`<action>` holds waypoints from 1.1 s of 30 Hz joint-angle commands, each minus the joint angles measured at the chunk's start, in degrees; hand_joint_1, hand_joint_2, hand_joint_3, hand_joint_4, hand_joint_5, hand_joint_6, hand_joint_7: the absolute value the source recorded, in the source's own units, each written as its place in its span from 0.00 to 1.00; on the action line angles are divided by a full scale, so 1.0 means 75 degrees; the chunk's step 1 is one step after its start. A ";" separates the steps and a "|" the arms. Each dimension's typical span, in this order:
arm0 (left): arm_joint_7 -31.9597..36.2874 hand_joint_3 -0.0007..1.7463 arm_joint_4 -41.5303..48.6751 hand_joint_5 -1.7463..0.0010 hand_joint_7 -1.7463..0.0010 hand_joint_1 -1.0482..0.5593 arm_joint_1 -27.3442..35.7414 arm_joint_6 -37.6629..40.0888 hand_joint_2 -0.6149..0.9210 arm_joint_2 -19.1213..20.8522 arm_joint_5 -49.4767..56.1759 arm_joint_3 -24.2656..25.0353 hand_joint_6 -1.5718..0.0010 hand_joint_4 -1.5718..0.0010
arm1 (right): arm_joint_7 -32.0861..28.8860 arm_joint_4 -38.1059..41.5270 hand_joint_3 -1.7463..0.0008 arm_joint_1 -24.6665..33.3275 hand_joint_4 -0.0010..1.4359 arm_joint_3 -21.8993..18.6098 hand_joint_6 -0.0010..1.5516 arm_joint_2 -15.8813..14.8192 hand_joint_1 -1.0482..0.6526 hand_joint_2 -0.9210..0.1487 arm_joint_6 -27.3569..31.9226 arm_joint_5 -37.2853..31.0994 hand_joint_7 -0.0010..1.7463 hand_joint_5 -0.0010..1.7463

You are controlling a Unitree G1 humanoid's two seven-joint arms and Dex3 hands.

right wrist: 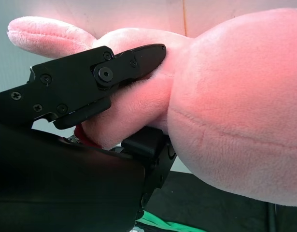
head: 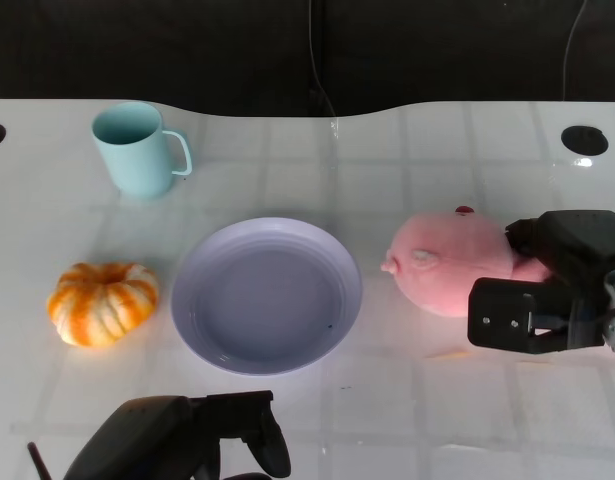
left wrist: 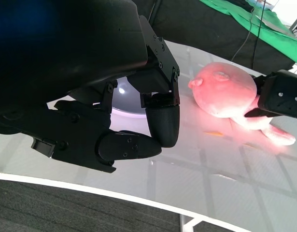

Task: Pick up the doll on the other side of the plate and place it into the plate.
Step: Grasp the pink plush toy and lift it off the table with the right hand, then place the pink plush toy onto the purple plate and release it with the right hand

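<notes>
White desk (head: 417, 420), tiled look, wavy far edge against dark backdrop; round holes near far left and far right corners. Open surface between plate and near edge, and between plate and mug.

One lavender plate (head: 266, 295), centre of desk, nothing in it.

One pink doll (head: 449, 262), plush, lying on desk just right of plate, apart from rim, top of head toward plate. In left wrist view, doll (left wrist: 225, 89) flat on surface, one limb stretched out behind.

Right hand (head: 547, 285) at doll's right side, grasping doll: in right wrist view, fingers (right wrist: 134, 63) pressed into plush of doll (right wrist: 235, 116), one limb pinched between upper and lower fingers.

Left hand (head: 202, 440) low at near edge, in front of plate, well apart from doll; fingers (left wrist: 162, 121) curled in, clenched on nothing.

One orange-and-white pumpkin (head: 102, 302), left of plate, near but apart.

One pale blue mug (head: 137, 148), upright, far left, handle to right.
</notes>
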 commanded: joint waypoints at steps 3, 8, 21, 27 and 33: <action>-0.0037 0.22 -0.0110 0.04 0.27 0.44 0.0039 0.0095 1.00 0.0079 0.0011 0.0046 0.61 0.60 | -0.0138 -0.0200 0.90 0.0328 0.59 -0.0386 0.80 0.0182 0.48 0.02 -0.0009 0.0618 0.04 0.71; 0.0046 0.22 -0.0022 0.03 0.27 0.44 0.0035 -0.0048 1.00 0.0102 -0.0005 0.0071 0.61 0.61 | -0.0831 -0.0585 0.57 0.0450 0.57 -0.0952 0.78 0.0377 0.49 0.31 0.0116 0.1116 0.19 0.87; 0.0062 0.22 0.0249 0.04 0.27 0.44 -0.0037 -0.0132 1.00 0.0093 -0.0008 0.0101 0.61 0.61 | -0.1218 -0.2218 0.20 0.0752 0.64 -0.1749 0.48 0.0279 0.51 0.56 0.0073 0.1659 1.00 1.00; 0.0158 0.22 0.0324 0.04 0.27 0.45 -0.0025 -0.0276 1.00 0.0041 0.0053 0.0044 0.61 0.61 | -0.0765 -0.3063 0.21 0.0661 0.63 -0.1805 0.49 0.0234 0.51 0.58 0.0061 0.1705 1.00 1.00; 0.0239 0.22 0.0245 0.05 0.27 0.44 0.0043 -0.0235 1.00 -0.0030 0.0259 -0.0092 0.61 0.60 | -0.0013 -0.3774 0.21 0.0472 0.66 -0.1635 0.50 0.0448 0.51 0.59 0.0034 0.1718 1.00 1.00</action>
